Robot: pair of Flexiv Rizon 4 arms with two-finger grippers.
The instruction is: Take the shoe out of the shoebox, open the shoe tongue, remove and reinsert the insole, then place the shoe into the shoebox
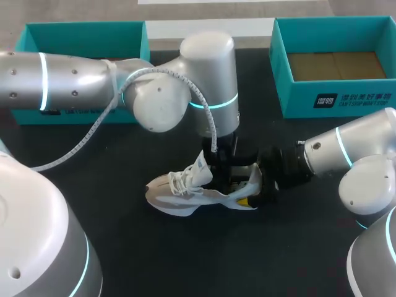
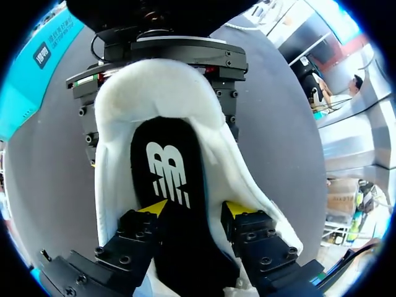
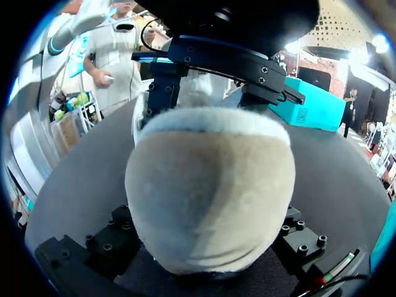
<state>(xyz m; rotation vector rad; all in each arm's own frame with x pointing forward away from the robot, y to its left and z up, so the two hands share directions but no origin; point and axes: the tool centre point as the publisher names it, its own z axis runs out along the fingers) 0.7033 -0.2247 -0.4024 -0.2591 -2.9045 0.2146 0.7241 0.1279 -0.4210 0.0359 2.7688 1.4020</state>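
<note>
We find black print, an emblem beside two lines of characters, on the right box's (image 1: pixel 297 102) front wall, and a white logo on the black insole (image 2: pixel 167 167).

Dark matte table (image 1: pixel 185 260), one flat surface. White shoe (image 1: pixel 185 192) sits sole-down on it, heel pinched from both sides between the right gripper (image 3: pixel 201 253) fingers (image 3: pixel 105 241), toe pointing away from them. Two teal boxes on the far side. Open shoebox (image 1: pixel 334 99) is off beside the fingers, well apart. Second shoebox (image 1: pixel 86 34) is ahead of the fingers, well past the toe
</note>
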